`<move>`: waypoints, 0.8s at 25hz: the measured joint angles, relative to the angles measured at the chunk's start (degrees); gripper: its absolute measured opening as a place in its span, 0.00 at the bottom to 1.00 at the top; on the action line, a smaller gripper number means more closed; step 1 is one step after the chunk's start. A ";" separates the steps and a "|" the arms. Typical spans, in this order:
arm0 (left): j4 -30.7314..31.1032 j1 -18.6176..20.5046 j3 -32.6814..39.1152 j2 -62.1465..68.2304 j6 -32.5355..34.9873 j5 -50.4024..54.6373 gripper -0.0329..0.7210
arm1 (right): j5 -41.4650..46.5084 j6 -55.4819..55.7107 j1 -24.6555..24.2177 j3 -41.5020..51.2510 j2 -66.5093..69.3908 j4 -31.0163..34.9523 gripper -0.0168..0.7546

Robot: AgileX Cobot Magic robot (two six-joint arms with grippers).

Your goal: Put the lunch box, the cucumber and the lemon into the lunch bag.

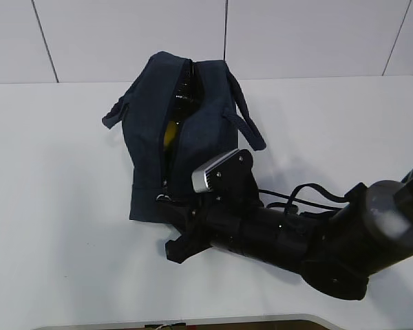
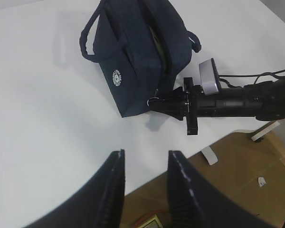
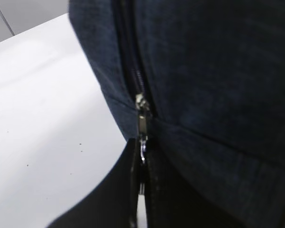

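Observation:
The dark navy lunch bag (image 1: 199, 130) stands on the white table with its zipper partly open along the top. A yellow patch of the lemon (image 1: 169, 132) shows through the slit. In the left wrist view a pale green edge, the lunch box (image 2: 157, 42), shows inside the lunch bag (image 2: 133, 80). I cannot make out the cucumber. My right gripper (image 3: 142, 152) is shut on the silver zipper pull (image 3: 141, 124) at the bag's near lower end (image 1: 166, 198). My left gripper (image 2: 145, 154) hangs open and empty, high over the table edge, apart from the bag.
The right arm (image 1: 296, 240) lies low across the table's front right, with a cable (image 1: 310, 192) behind it. Two loop handles (image 1: 244, 120) droop at the bag's sides. The table's front edge (image 2: 199, 147) and a wooden floor (image 2: 237, 180) lie under my left gripper.

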 joint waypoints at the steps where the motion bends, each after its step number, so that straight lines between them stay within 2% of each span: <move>1: -0.06 0.00 0.00 0.00 0.00 0.00 0.33 | 0.22 0.41 0.00 -0.07 0.00 0.12 0.03; 13: -0.13 0.00 0.00 0.00 0.00 0.00 0.33 | 2.06 7.17 0.00 -0.07 -0.54 -0.26 0.03; 20: -0.90 0.00 0.00 0.00 0.00 0.00 0.33 | 6.20 9.91 0.00 -0.07 -4.27 -3.58 0.03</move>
